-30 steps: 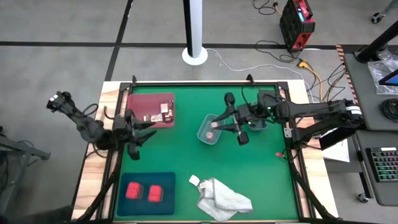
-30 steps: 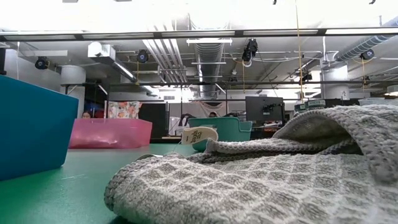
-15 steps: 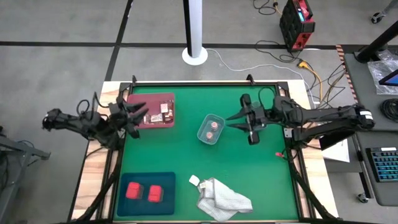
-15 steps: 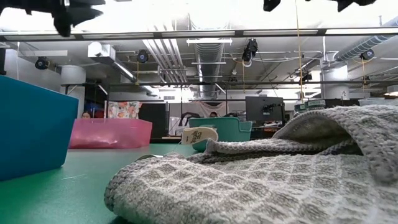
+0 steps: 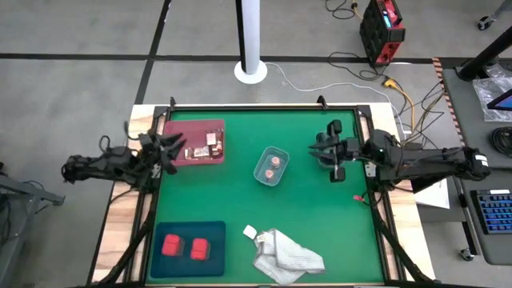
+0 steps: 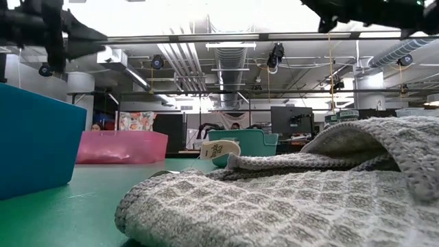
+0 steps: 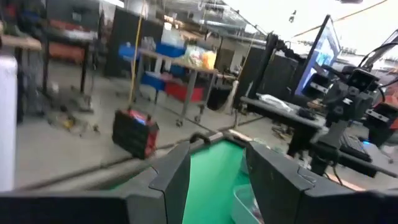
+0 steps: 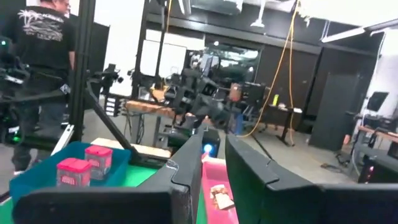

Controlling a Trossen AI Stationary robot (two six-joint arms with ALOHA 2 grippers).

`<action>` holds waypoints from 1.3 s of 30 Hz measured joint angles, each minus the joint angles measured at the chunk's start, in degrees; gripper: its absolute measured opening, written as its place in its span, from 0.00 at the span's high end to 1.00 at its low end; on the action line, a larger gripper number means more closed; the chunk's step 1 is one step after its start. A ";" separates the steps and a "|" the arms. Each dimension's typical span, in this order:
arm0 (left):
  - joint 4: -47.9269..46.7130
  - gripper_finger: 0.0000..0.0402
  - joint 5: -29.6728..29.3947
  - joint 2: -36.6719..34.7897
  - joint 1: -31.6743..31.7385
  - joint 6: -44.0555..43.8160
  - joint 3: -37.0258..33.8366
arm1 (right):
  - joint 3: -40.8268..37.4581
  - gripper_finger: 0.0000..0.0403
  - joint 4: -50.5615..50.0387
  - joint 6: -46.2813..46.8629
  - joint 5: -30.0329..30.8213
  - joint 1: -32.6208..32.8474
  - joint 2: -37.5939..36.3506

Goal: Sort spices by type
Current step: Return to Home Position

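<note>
- Spice blocks [image 5: 172, 246], two of them and bright pink, stand side by side in the dark blue tray [image 5: 216, 236] at the table's near left corner. Each stands upright, its lid up. The white-grey cloth [image 5: 288, 258] sits crumpled to their right.
- Mid-table, two tan-topped jars [image 5: 276, 160] share a clear tub [image 5: 258, 170]. Only their round tops show from above, so they look upright, with axis vertical and lids up.
- Farther back on the left, brown sachets [image 5: 212, 144] lie flat in the red tray [image 5: 180, 130], too small to tell which way they point.
- The dark green jars cannot be made out in any view.
- The left gripper [image 5: 170, 149] hangs at the red tray's outer edge, fingers spread with nothing between them.
- The right gripper [image 5: 324, 152] hangs to the right of the clear tub and apart from it, fingers parted wide and empty.
- With three kinds paired off and both grippers empty, the dark green jars remain to be sorted, and the step in hand appears to be reaching for them with the right arm.
- The next move calls for lowering the right arm to the dark green jars, the left one keeping clear of the red tray's rim. A grasp is needed.
</note>
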 joint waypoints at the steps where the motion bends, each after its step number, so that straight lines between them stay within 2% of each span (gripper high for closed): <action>1: 1.01 0.65 0.54 -0.32 0.06 -1.39 -1.57 | -1.44 0.84 0.65 0.04 -0.05 -0.27 -1.14; 4: 12.06 0.65 3.76 -1.05 0.12 -2.04 -7.78 | -5.76 0.82 3.71 0.45 0.54 -0.30 -4.68; 7: 21.97 0.65 3.77 -1.34 0.25 -2.16 -14.99 | -10.07 0.80 6.36 1.15 2.03 -0.31 -8.65; 12: 13.10 0.65 2.26 -1.37 1.20 -2.32 -13.22 | -17.44 0.77 7.38 2.02 2.98 -0.30 -16.64; 14: 11.26 0.65 -2.23 -1.33 1.44 -1.89 -12.85 | -21.34 0.76 7.70 1.73 3.88 -0.30 -20.03; 15: 10.87 0.65 -6.47 -1.34 1.46 -2.28 -13.02 | -23.14 0.76 7.11 2.09 5.22 -0.28 -21.70; 18: 10.18 0.65 -18.47 -1.28 1.44 -5.35 -14.13 | -23.09 0.75 -1.08 3.68 10.01 -0.30 -26.00; 20: 9.57 0.65 -23.23 -1.15 1.46 -8.59 -14.42 | -23.10 0.74 -3.29 3.89 11.49 -0.30 -28.15; 22: 9.76 0.65 -20.46 -1.38 1.38 -11.74 -13.97 | -23.10 0.74 -3.05 2.53 11.52 -0.30 -30.35; 26: 10.35 0.65 -7.07 -1.21 1.53 -6.00 -11.79 | -23.05 0.73 -2.66 -3.12 10.87 -0.30 -36.55; 29: 6.39 0.65 -6.77 -1.20 1.55 -5.77 -9.97 | -23.03 0.73 -4.37 -4.80 11.30 -0.30 -40.11; 32: 2.99 0.65 -6.18 -1.08 1.55 -6.01 -8.84 | -23.05 0.74 -5.66 -5.02 11.96 -0.30 -39.52; 36: 3.12 0.65 -5.97 -0.96 1.55 -6.13 -8.38 | -23.05 0.76 -7.59 -4.98 11.77 -0.30 -37.88; 39: 3.15 0.65 -5.95 -0.80 1.55 -6.15 -8.34 | -23.05 0.79 -7.94 0.05 11.77 -0.30 -36.42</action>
